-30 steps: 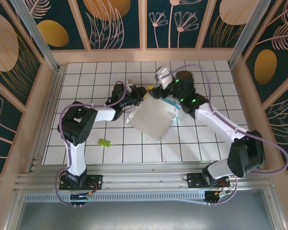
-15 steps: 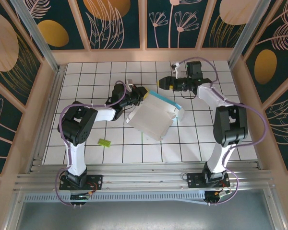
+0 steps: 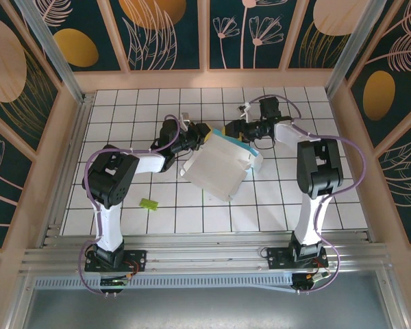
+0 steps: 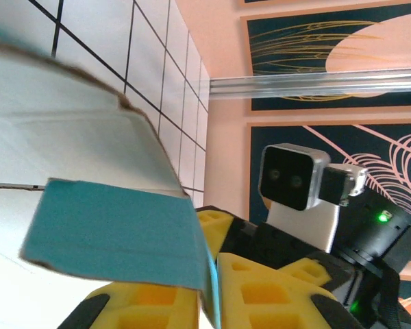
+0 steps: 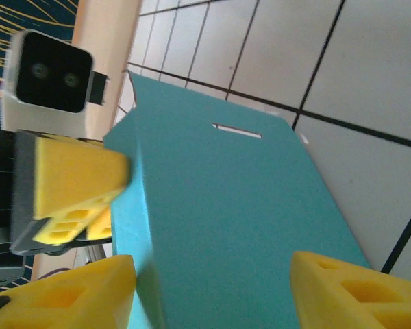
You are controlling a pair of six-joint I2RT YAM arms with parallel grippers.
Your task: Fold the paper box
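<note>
- Thin cardboard paper box, white with turquoise flaps, lay centrally on the white tiled worktop, nearer its far edge.
- Left end effector apparently pinched its turquoise flap.
- Right end effector stood spread, straddling a turquoise panel.

Top camera looks down from behind; 2 wrist cameras face each other closely across the paper box.

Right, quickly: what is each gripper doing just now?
Left gripper: closed on an edge of the paper box.
Right gripper: open, jaws either side of the box, not gripping.
</note>
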